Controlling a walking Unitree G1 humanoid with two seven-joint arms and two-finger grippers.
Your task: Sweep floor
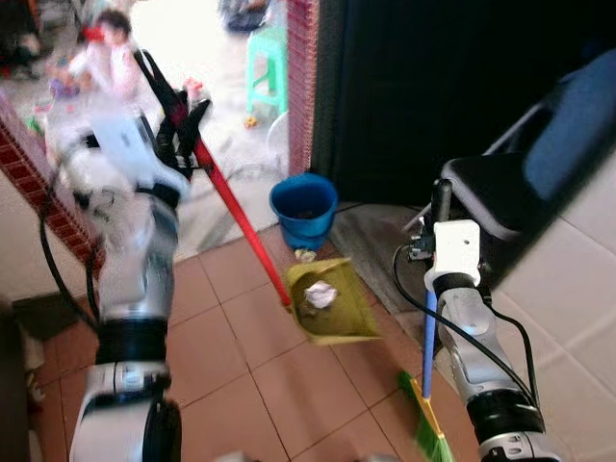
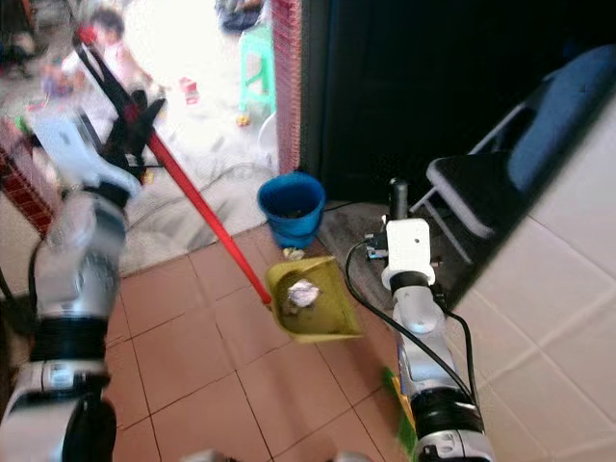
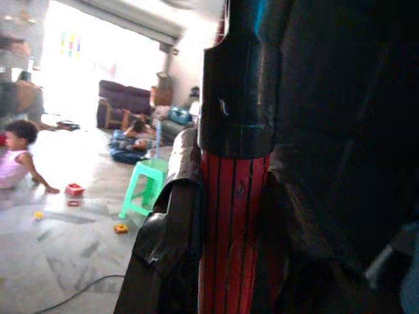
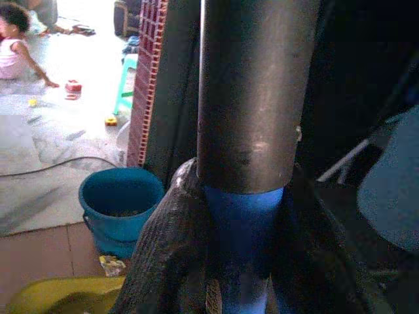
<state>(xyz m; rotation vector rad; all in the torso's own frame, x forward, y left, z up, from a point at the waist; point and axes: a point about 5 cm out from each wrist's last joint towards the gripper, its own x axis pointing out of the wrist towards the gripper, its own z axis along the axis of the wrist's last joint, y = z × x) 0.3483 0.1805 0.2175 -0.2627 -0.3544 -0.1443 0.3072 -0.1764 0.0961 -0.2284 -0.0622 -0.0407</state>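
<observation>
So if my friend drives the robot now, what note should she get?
Left claw: shut on the red dustpan handle, pan lifted.
Right claw: shut on the blue broom handle; green bristles down by the floor.
Yellow dustpan holds a crumpled paper ball.
Blue bucket stands just beyond the pan; a scrap lies by it.
Done: paper swept up.
Left: probably tip it into the bucket, sweep the scrap.

Terracotta tile floor (image 1: 260,385), green stool (image 1: 267,67), perhaps sunlit.
</observation>
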